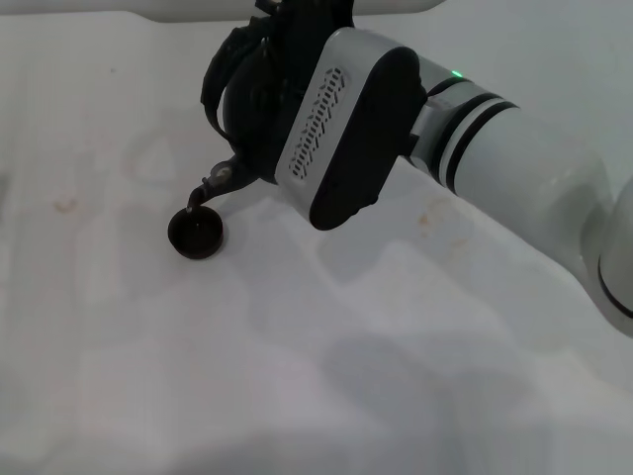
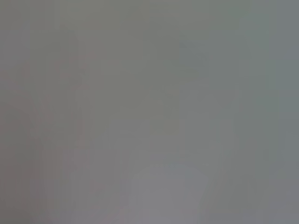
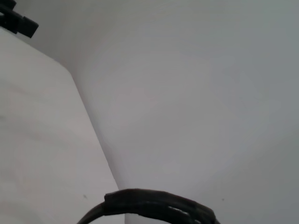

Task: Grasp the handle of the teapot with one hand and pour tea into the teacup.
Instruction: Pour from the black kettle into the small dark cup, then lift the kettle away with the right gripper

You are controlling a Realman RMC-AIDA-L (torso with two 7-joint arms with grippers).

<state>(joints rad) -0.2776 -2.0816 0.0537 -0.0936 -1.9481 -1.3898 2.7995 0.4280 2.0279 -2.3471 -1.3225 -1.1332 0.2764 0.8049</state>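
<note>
In the head view my right arm reaches in from the right. Its gripper (image 1: 292,25) holds the black teapot (image 1: 247,94) lifted and tilted to the left. The white wrist housing hides much of the pot and the fingers. The short spout with its silvery cap (image 1: 220,176) points down just above the tiny dark teacup (image 1: 195,234). A thin dark reddish stream of tea (image 1: 196,201) runs from the spout into the cup. The ribbed black handle (image 3: 154,207) arches across the right wrist view. The left gripper is out of view.
The teacup stands on a white tablecloth (image 1: 326,376) with faint brownish stains (image 1: 65,205). The table's far edge (image 1: 148,12) runs along the top. The left wrist view shows only a blurred grey surface.
</note>
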